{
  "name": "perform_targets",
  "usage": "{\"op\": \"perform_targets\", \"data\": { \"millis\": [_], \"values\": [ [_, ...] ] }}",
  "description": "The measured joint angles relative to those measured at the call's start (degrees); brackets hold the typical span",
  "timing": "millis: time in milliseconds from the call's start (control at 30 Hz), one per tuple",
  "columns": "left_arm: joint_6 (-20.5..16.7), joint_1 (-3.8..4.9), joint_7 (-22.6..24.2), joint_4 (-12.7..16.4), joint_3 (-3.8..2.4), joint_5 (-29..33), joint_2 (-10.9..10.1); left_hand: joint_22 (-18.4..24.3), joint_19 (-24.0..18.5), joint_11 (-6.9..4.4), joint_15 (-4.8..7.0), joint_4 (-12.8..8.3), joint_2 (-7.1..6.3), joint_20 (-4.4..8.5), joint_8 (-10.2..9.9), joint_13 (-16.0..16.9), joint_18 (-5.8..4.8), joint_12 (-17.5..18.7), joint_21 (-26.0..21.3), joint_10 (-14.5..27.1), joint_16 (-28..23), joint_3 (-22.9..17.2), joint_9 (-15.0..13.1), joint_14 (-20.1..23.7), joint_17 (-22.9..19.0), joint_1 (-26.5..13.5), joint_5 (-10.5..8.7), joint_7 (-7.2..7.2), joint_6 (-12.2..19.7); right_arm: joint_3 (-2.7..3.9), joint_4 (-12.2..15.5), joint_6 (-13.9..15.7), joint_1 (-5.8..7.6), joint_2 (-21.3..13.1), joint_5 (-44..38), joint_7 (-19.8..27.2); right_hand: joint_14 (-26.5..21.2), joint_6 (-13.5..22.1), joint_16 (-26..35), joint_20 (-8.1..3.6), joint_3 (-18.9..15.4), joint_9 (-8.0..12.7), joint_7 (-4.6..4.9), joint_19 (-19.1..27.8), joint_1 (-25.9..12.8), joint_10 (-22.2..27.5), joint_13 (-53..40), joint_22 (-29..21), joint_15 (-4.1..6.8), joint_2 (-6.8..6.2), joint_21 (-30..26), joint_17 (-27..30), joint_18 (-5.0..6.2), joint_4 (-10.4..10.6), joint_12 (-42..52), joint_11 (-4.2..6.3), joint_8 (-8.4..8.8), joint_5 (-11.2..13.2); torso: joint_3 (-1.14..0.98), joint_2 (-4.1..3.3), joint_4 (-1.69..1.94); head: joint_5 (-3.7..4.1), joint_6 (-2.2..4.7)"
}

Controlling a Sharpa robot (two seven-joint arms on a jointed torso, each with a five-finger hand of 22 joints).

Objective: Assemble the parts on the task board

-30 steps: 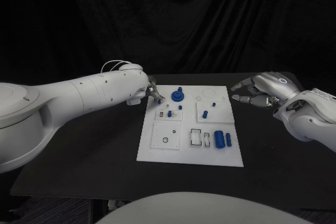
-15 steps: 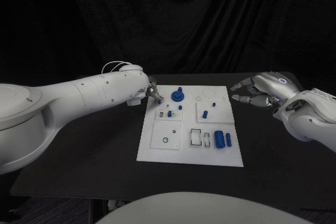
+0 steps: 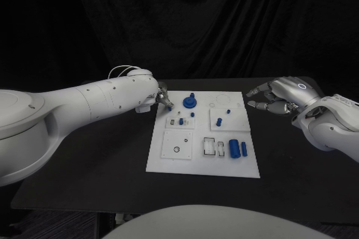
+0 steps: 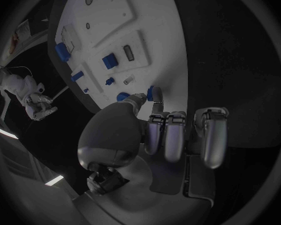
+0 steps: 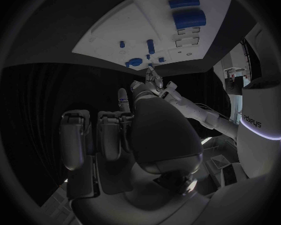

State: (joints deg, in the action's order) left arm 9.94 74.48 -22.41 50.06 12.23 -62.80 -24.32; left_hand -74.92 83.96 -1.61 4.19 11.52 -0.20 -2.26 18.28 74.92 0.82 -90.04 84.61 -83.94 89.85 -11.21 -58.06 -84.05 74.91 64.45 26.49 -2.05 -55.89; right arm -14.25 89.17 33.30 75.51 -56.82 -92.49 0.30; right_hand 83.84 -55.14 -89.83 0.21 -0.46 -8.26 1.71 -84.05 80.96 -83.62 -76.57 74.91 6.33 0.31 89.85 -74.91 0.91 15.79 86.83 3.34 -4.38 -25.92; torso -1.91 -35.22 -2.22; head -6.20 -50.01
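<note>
Left robot hand [image 3: 163,100] sits at the far left corner of the white board [image 3: 203,166] on the table [image 3: 90,166], fingertips pinching a small blue part [image 4: 151,93] right at the board surface. Right robot hand [image 3: 278,96] hovers off the far right edge, fingers loosely curled, holding nothing. The left is clearly nearer; the blue knob [image 3: 190,100] stands just beside it, toward the board's middle.

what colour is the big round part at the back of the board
Blue; the round part shows best in the head view, standing on the white board.
</note>
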Motion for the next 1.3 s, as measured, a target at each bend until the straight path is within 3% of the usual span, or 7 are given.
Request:
{"op": "perform_targets", "data": {
  "millis": [167, 400, 700, 1100, 1300],
  "values": [
    [0.0, -0.01, 0.2, 0.0, 0.00, 0.0, 0.0, 0.0, 0.0, 0.00, 0.00, -0.9, -0.03, 0.00, -0.3, 0.0, -0.01, 0.0, -0.2, 0.0, 0.0, -1.6, -0.4, 0.0, 0.0, 0.6, 0.00, 0.00, 0.0, 0.00, 0.0, 0.0, 0.00, 0.0, 0.0, 0.0, 0.0, 0.0, 0.0, 0.00, 0.0, 0.0, 0.00, 0.0, 0.0, 0.0, 0.0, 0.0, 0.00, 0.01, 0.0, 0.0, 0.00, 0.0, 0.0, 0.00, 0.00, 0.0, 0.00, -0.01, 0.02, 0.24, 0.00],
    [0.1, -0.01, 0.6, 0.0, 0.01, 0.0, -0.2, 0.0, 0.0, 0.00, 0.00, -2.5, -0.97, 0.00, -0.8, 0.0, 0.00, 0.0, -0.4, 0.0, 0.0, -4.5, -1.0, 0.0, 0.0, 1.5, 1.40, 0.21, -0.2, 0.00, 0.0, -0.1, 0.00, 0.0, 0.0, 0.0, 0.0, 0.0, 0.0, 0.00, 0.0, 0.0, 0.00, 0.0, 0.1, 0.0, -0.5, 0.0, 0.00, 0.11, 0.0, 0.0, 0.00, 0.0, 0.0, -0.01, 0.00, 0.0, -0.02, 0.00, 0.04, 0.19, 0.00],
    [0.2, -0.04, 1.2, 0.8, 0.00, 0.0, -0.8, 0.0, 0.0, 0.00, 0.00, -4.8, -1.74, 0.00, -1.2, 0.0, 0.00, 0.0, -0.4, 0.0, 0.0, -7.2, -1.4, 0.0, 0.0, 2.2, 1.40, 0.39, -0.6, 0.00, -0.2, -0.1, 0.00, 0.2, 0.0, -0.1, 0.0, 0.0, 0.0, 0.00, 0.2, 0.0, 0.00, 0.0, 0.3, 0.1, -3.0, 0.0, 0.00, 0.32, 0.0, 0.0, 0.00, 0.2, -0.3, -0.10, 0.00, -0.2, -0.02, 0.01, 0.01, 0.12, 0.00],
    [-0.2, -0.08, 2.1, 1.7, 0.00, 0.0, -1.7, 0.0, 0.0, 0.00, 0.00, -5.4, -2.12, 0.00, -1.8, 0.0, -0.01, 0.0, -0.6, 0.0, 0.0, -8.0, -1.3, 0.0, 0.0, 2.6, 1.38, 0.18, -0.8, 0.00, -0.4, -0.1, -0.01, 0.3, 0.0, -0.1, 0.0, 0.0, 0.0, 0.00, 0.3, 0.0, 0.00, 0.0, 0.3, 0.1, -3.0, 0.0, 0.00, 0.32, 0.0, 0.0, 0.00, 0.0, -0.3, -0.10, 0.21, -0.2, -0.05, 0.03, 0.02, 0.25, 0.00],
    [-1.7, -0.08, 2.4, 3.8, 0.00, 0.0, -3.3, 0.0, 0.0, 0.00, 0.00, -5.6, -2.79, 0.00, -2.3, 0.0, 0.00, 0.0, -0.6, 0.0, 0.0, -8.8, -0.7, 0.0, 0.0, 1.9, 1.38, 0.30, -1.8, 0.00, -0.4, -0.1, -0.02, 0.1, 0.0, -0.2, 0.0, 0.0, 0.0, 0.00, 0.3, 0.0, 0.00, 0.0, 0.3, 0.1, -3.0, 0.0, 0.00, 0.31, 0.0, 0.0, 0.00, 0.0, -0.3, -0.10, 0.21, -0.2, -0.05, 0.03, 0.02, 0.17, 0.00]
  ]
}}
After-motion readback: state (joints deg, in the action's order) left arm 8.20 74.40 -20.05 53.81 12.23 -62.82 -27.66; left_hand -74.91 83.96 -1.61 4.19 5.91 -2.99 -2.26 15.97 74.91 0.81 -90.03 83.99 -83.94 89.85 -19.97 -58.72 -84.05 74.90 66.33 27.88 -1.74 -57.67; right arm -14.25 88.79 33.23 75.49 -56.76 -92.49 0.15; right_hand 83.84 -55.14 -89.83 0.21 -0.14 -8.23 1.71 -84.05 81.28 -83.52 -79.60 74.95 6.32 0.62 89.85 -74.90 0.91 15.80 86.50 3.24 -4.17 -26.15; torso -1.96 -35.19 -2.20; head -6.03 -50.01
